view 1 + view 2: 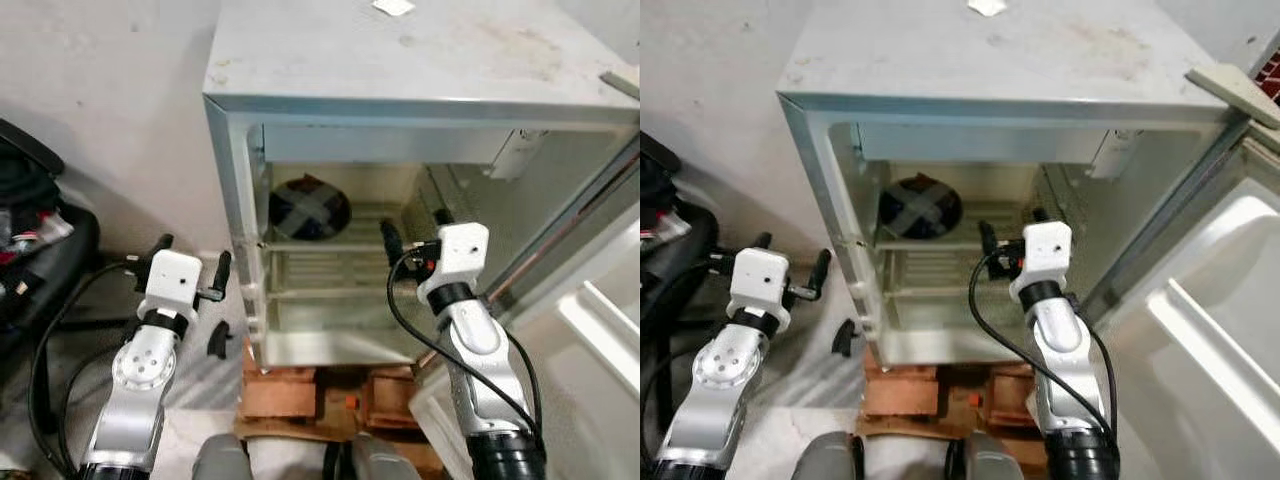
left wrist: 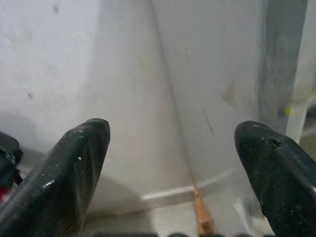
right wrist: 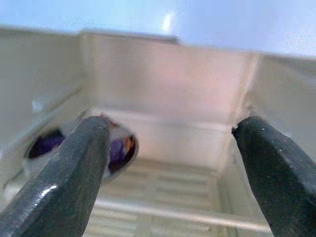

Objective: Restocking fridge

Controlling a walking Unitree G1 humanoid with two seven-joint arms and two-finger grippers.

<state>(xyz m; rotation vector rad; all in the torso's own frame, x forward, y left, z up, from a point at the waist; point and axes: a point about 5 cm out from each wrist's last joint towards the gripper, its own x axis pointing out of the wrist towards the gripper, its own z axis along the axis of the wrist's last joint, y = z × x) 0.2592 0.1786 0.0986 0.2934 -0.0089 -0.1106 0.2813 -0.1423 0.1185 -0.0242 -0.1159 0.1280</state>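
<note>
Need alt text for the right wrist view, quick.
The right gripper, fingers open and empty, points into the open fridge. Past one finger, a dark round item sits on a slatted shelf.

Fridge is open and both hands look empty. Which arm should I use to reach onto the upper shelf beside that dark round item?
Right. The right hand is open at the fridge mouth, facing the shelf and dark round item. The left hand is open outside the fridge's left wall.
</note>
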